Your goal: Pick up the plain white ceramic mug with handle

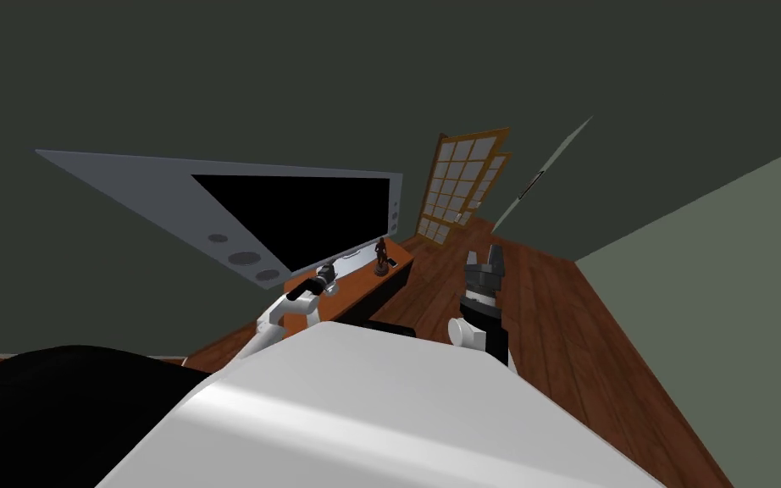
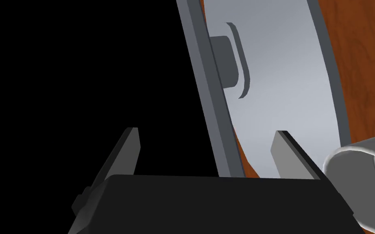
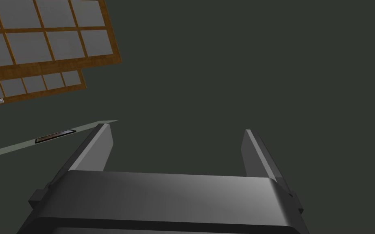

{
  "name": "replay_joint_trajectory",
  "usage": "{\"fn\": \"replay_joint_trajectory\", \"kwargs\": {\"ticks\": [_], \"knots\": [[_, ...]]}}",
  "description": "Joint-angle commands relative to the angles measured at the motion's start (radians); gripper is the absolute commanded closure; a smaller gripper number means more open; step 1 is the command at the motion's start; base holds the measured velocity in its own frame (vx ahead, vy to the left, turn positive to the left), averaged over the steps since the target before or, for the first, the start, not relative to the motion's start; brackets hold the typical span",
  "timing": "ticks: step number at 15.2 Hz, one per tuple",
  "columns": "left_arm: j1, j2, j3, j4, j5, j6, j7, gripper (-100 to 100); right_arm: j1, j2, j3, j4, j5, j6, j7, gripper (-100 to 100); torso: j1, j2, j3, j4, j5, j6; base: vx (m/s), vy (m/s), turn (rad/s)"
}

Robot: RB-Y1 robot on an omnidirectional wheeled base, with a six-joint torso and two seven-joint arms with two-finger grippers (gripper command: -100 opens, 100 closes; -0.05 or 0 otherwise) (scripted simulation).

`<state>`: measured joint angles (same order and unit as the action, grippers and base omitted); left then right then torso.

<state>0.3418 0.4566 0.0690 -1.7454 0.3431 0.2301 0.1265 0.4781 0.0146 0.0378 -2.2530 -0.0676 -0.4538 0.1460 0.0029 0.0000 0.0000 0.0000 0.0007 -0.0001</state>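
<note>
mug [image 2: 357,178] on brown wooden stand [image 2: 365,61]

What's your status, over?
Left gripper open; right gripper open, raised aside. Plain white cylindrical mug beside left gripper, outside its fingers. Flat grey TV base close ahead.

Dim, flat, even light; strong wide-lens splay toward the corners.

Brown wood console top [image 1: 363,278] before me carries TV's grey round foot [image 2: 280,93], small dark figurine [image 1: 380,257], whitish mug [image 2: 357,170] near foot
</note>
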Motion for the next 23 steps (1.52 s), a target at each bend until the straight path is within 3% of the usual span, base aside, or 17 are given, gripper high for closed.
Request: {"fn": "replay_joint_trajectory", "kwargs": {"ticks": [1,3,4,6,7,9,10,11,12,14,15,17,18,19,20,22,23], "knots": [[-0.017,0.032,0.006,0.050,0.039,0.050,0.003,-100,0.000,0.000,0.000,0.000,0.000,0.000,0.000,0,0.000,0.000,0.000,0.000,0.000,0.000,-0.016,0.027,-0.171],[-0.017,0.032,0.006,0.067,0.039,0.060,0.003,-100,0.000,0.000,0.000,0.000,0.000,0.000,0.000,0,0.001,0.000,0.000,0.000,0.000,0.000,-0.029,0.036,-0.125],[-0.028,0.058,0.011,0.107,0.073,0.093,0.004,-100,0.000,0.000,0.000,0.000,0.000,0.000,0.000,0,0.000,0.000,0.000,0.000,0.000,0.000,-0.020,0.035,-0.200],[-0.028,0.058,0.011,0.118,0.073,0.110,0.004,-100,0.000,0.000,0.000,0.000,0.000,0.000,0.000,0,0.001,0.000,0.000,0.000,0.000,0.000,-0.028,0.034,-0.117],[-0.040,0.084,0.016,0.167,0.107,0.141,0.005,-100,0.000,0.000,0.000,0.000,0.000,0.000,0.000,0,0.000,0.000,0.000,0.000,0.000,0.000,-0.014,0.030,-0.185],[-0.040,0.084,0.016,0.168,0.107,0.159,0.005,-100,0.000,0.000,0.000,0.000,0.000,0.000,0.000,0,0.001,0.000,0.000,0.000,0.000,0.000,-0.023,0.027,-0.096],[-0.051,0.109,0.020,0.212,0.140,0.193,0.006,-100,0.000,0.000,0.000,0.000,0.000,0.000,0.000,0,0.000,0.000,0.000,0.000,0.000,0.000,-0.002,0.024,-0.197],[-0.051,0.109,0.020,0.218,0.140,0.209,0.006,-100,0.000,0.000,0.000,0.000,0.000,0.000,0.000,0,0.000,-0.001,0.000,0.000,0.000,0.001,-0.022,0.037,-0.179],[-0.062,0.132,0.024,0.247,0.174,0.233,0.007,-100,0.000,0.000,0.000,0.000,0.000,0.000,0.000,0,0.001,0.000,0.000,0.000,0.000,0.000,-0.002,0.039,-0.300],[-0.062,0.132,0.024,0.268,0.174,0.258,0.007,-100,0.000,0.000,0.000,0.000,0.000,0.000,0.000,0,0.001,-0.001,-0.001,0.000,0.000,0.000,-0.013,0.028,-0.146],[-0.074,0.155,0.027,0.301,0.207,0.289,0.008,-100,0.000,0.000,0.000,0.000,0.000,0.000,0.000,0,0.000,-0.001,-0.001,0.000,0.000,0.000,0.015,0.023,-0.232],[-0.074,0.155,0.027,0.317,0.207,0.306,0.008,-100,0.000,0.000,0.000,0.000,0.000,0.000,0.000,0,0.000,-0.002,-0.001,0.000,0.000,0.000,-0.015,0.026,-0.111],[-0.085,0.177,0.030,0.363,0.240,0.339,0.010,-100,0.000,0.000,0.000,0.000,0.000,0.000,0.000,0,0.000,-0.001,-0.001,0.000,0.000,0.000,-0.001,0.032,-0.214],[-0.085,0.177,0.030,0.366,0.240,0.354,0.010,-100,0.000,0.000,0.000,0.000,0.000,0.000,0.000,0,0.000,-0.002,-0.001,0.000,0.000,0.001,0.001,0.034,-0.228],[-0.095,0.197,0.033,0.396,0.273,0.381,0.011,-100,0.000,0.000,0.000,0.000,0.000,0.000,0.000,0,0.000,-0.002,-0.001,0.000,0.000,0.001,0.016,0.030,-0.283],[-0.095,0.197,0.033,0.413,0.273,0.401,0.011,-100,0.000,0.000,0.000,0.000,0.000,0.000,0.000,0,0.001,-0.003,-0.002,-0.001,0.000,0.000,0.000,0.023,-0.122],[-0.106,0.216,0.035,0.451,0.304,0.435,0.012,-100,0.000,0.000,0.000,0.000,0.000,0.000,0.000,0,0.000,-0.002,-0.001,0.000,0.000,0.000,0.002,0.020,-0.153]]}}
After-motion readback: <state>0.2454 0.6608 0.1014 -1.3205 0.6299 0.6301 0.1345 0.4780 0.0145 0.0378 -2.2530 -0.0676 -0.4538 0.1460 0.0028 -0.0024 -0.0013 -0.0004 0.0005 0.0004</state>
